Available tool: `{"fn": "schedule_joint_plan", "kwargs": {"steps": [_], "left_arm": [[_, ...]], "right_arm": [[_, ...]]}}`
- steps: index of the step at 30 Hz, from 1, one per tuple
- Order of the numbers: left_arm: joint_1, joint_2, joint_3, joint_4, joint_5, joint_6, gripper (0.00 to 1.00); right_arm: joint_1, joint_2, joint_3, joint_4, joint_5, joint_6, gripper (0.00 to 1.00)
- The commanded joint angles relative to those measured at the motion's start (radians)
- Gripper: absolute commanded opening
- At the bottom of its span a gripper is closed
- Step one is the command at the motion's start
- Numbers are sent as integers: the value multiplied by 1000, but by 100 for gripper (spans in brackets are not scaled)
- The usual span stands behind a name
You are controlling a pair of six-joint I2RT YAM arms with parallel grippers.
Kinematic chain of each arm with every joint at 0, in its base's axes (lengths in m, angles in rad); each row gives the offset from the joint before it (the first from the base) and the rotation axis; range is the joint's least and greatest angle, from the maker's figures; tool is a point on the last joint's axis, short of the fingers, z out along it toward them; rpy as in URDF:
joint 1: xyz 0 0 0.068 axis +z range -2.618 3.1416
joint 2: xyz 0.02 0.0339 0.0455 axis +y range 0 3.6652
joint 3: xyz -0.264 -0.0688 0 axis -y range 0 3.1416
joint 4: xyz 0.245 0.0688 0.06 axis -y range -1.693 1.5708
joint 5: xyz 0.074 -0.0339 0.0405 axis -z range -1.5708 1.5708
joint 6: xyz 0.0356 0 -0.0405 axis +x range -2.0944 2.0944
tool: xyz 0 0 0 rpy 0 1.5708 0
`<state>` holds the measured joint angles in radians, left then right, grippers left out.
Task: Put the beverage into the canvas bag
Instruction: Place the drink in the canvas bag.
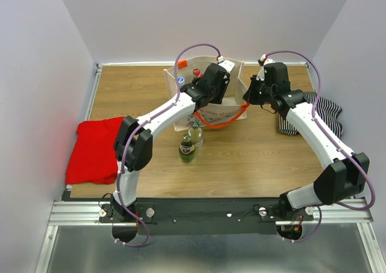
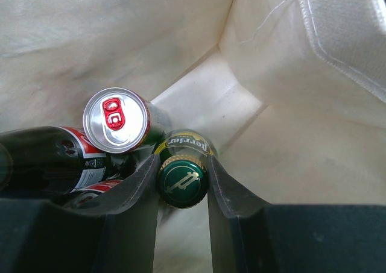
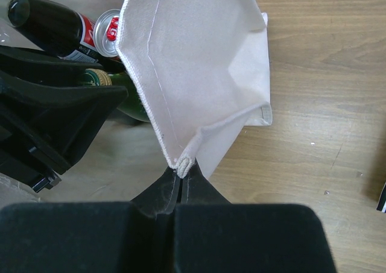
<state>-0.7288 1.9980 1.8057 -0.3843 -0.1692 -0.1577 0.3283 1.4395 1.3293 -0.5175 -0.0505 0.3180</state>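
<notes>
The beverage (image 2: 183,178), a green bottle, is clamped at its cap in the part-open left claw (image 2: 183,170), low inside the canvas bag (image 2: 289,134) beside a can (image 2: 116,119). The right claw (image 3: 181,173) is pinched tight on the bag's rim. Only letting go seems left; two bottles (image 1: 187,147) wait on the bench (image 1: 271,158).

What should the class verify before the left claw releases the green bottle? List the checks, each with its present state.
1. Grip of left claw on green bottle: ok.
2. Bottle inside the canvas bag: ok.
3. Mouth held open by right claw pinching the bag rim: ok.
4. Bottle base set down: cannot tell.
5. Bottle apart from the can beside it: cannot tell.
6. No drinks left outside: not ok, two bottles stand on the table.
</notes>
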Motion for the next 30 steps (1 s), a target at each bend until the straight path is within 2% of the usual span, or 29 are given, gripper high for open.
{"fn": "schedule_joint_plan", "kwargs": {"steps": [1,3,5,6,9,16,22,30], "left_arm": [[15,-39,24,44,-134,26,9],[14,-31,24,36,-142,30,13],[14,-34,14,38,-150,37,28],[14,-34,11,36,-150,38,32],[14,-42,-11,45,-151,38,33],[14,-41,-14,41,-170,44,57],[14,-45,-20,50,-168,50,65],[-4,-59,3,58,-158,78,67]], "right_arm": [[8,-42,50,7,-48,13,1],[8,-42,47,5,-48,15,1],[8,-42,48,8,-48,16,1],[8,-44,45,10,-48,18,1],[8,-44,47,11,-48,18,1],[8,-37,57,10,-46,20,1],[8,-36,61,10,-43,18,1],[8,-30,65,10,-37,18,1]]}}
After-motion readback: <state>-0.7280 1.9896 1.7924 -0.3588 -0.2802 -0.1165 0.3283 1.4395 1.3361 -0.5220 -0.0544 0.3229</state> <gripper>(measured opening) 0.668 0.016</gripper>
